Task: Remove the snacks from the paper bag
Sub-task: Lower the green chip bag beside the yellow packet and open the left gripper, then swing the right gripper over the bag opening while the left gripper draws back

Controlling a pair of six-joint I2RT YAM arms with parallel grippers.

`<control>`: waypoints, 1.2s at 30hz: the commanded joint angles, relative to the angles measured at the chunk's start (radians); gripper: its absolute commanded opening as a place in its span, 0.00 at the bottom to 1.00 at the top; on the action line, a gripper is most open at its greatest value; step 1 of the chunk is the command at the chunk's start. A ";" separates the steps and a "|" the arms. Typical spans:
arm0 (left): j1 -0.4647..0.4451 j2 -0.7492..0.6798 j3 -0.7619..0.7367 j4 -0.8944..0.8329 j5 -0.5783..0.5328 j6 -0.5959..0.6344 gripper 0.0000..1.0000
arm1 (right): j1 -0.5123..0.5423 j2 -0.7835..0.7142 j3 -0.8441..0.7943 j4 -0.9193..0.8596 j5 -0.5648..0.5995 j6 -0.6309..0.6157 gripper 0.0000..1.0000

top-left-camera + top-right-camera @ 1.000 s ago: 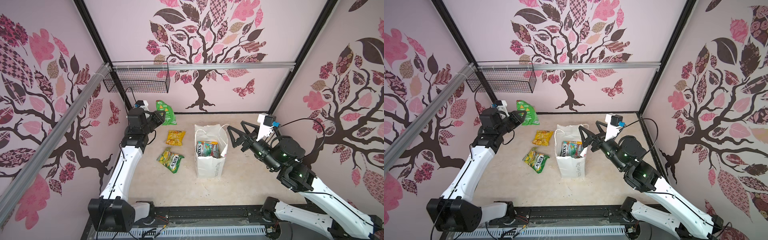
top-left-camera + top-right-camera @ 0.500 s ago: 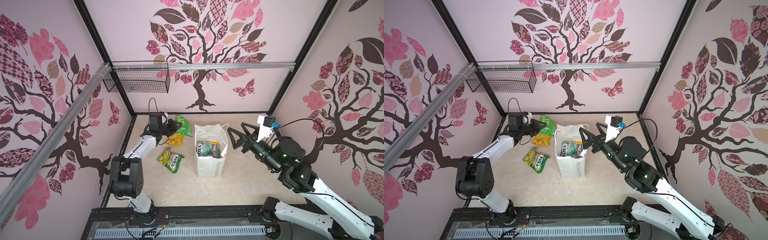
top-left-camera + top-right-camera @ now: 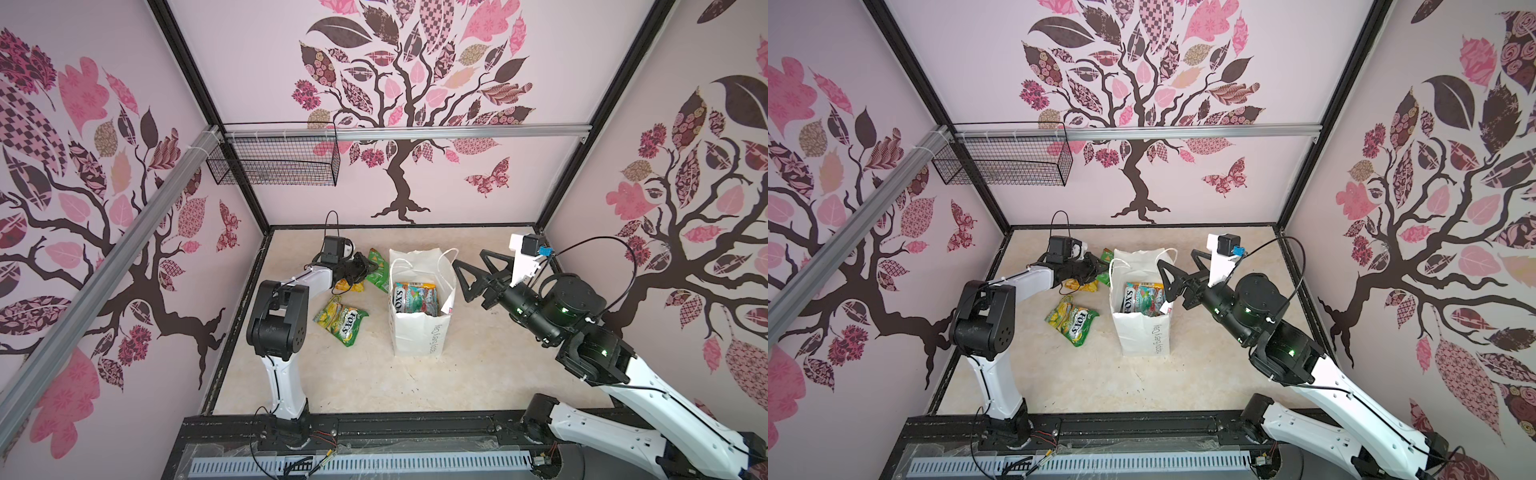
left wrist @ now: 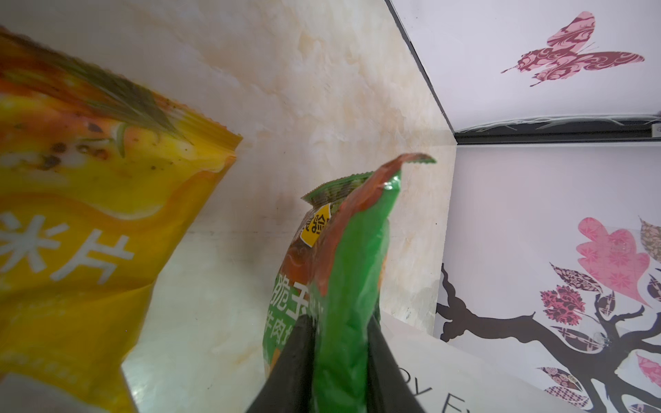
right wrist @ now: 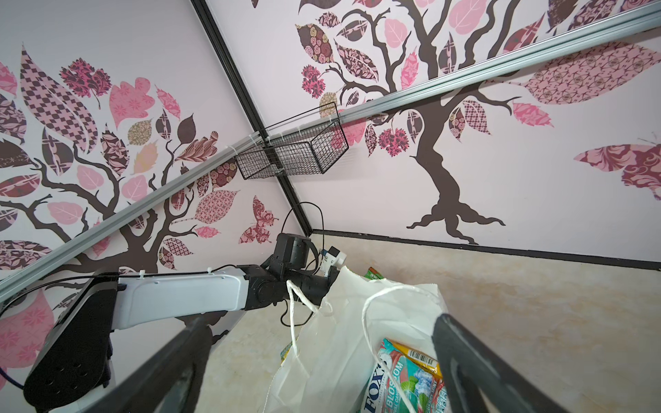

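The paper bag [image 3: 419, 332] stands upright mid-bench, mouth up, with a teal-red FOX'S packet [image 3: 415, 297] sitting inside it. A green-yellow FOX'S packet [image 3: 341, 318] lies flat to its left, long axis slanting, on the pale marbled bench [image 3: 478, 365] walled by pink tree-patterned panels [image 3: 415, 104]. The left tool [image 3: 362, 268] is clamped on a green packet [image 3: 380, 276] just beside the bag, and the right tool [image 3: 468, 257] gapes wide and empty near the bag's mouth.

Bright, even light is filling every view; the close yellow crinkly foil packet [image 4: 89, 214] is showing blurred.
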 commanded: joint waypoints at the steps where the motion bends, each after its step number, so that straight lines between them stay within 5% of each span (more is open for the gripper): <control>1: -0.009 0.029 0.060 -0.023 0.021 0.046 0.28 | 0.003 -0.012 0.022 -0.016 -0.002 0.015 1.00; 11: -0.010 0.036 0.093 -0.165 -0.079 0.127 0.37 | 0.002 -0.019 0.021 -0.019 -0.001 0.027 1.00; 21: -0.010 -0.078 0.138 -0.338 -0.280 0.270 0.59 | 0.002 -0.007 0.029 -0.009 0.000 0.028 1.00; 36: -0.041 -0.597 0.060 -0.352 -0.252 0.332 0.65 | 0.003 0.127 0.145 -0.045 -0.005 0.000 1.00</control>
